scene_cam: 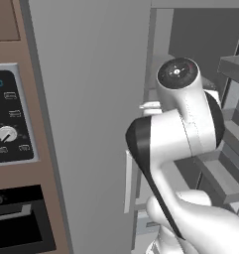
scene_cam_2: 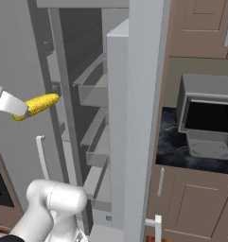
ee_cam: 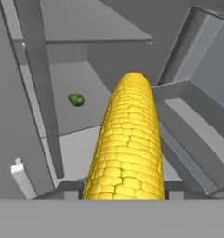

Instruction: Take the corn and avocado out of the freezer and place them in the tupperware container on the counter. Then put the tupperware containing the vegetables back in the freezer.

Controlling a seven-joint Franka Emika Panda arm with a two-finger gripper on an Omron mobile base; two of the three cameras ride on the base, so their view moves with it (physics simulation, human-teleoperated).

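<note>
Fingers (ee_cam: 72, 190) of the gripper (ee_cam: 123, 194) stood partly apart and were clamped on the corn (ee_cam: 127, 148), one at each side of its near end; in the hand view the cob ran straight out from them toward the open freezer (ee_cam: 108, 56). In the right base view the corn (scene_cam_2: 38, 105) hung in the air at the left, mostly in front of the closed grey door left of the freezer's (scene_cam_2: 94, 94) open compartment, its far end tilted slightly upward and the white of the gripper (scene_cam_2: 11, 106) covering its near end.

Grey shelves lay inside the cabinet, and the avocado (ee_cam: 76, 99) sat near the middle of one of them, well apart from the cob. To the right of the open freezer door, the black counter (scene_cam_2: 170, 146) ran above brown cabinet doors. On it the tupperware container (scene_cam_2: 211, 145) rested just in front of a grey microwave (scene_cam_2: 205, 111). In the left base view a black oven panel (scene_cam: 9, 119) stood at the left.
</note>
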